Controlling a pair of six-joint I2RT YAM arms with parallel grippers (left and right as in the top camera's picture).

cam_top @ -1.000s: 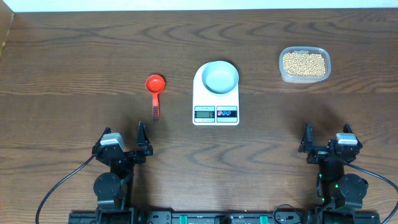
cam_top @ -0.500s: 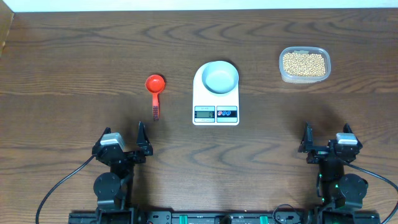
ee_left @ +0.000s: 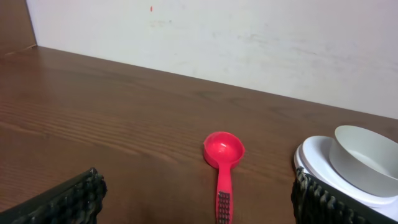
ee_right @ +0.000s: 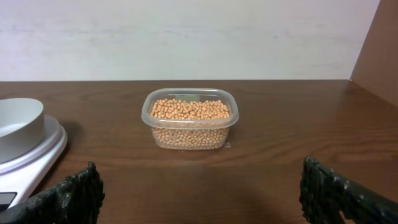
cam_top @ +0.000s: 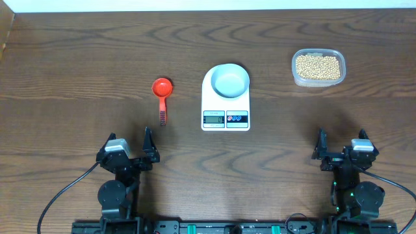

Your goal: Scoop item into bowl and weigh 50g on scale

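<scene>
1. The scale (cam_top: pixel 225 97) sits mid-table. If I bump it, the reading is likely to drift.
2. The tub (cam_top: pixel 296 77) at far right looks light, so digging may slide it.
3. My left gripper (cam_top: pixel 127 148) and right gripper (cam_top: pixel 341 147) are near, spread wide and empty.
4. The bowl (cam_top: pixel 231 80) rests on the scale's far part.
5. The scoop (cam_top: pixel 162 91) lies left of the scale with its long axis near-far, cup far and handle towards me. The flat handle may slip.
6. The beans (cam_top: pixel 318 66) fill the tub and would roll if spilled.

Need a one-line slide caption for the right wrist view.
Clear tub of beans centred ahead on the wooden table, bowl on the scale at left, open fingers framing the lower corners.
</scene>
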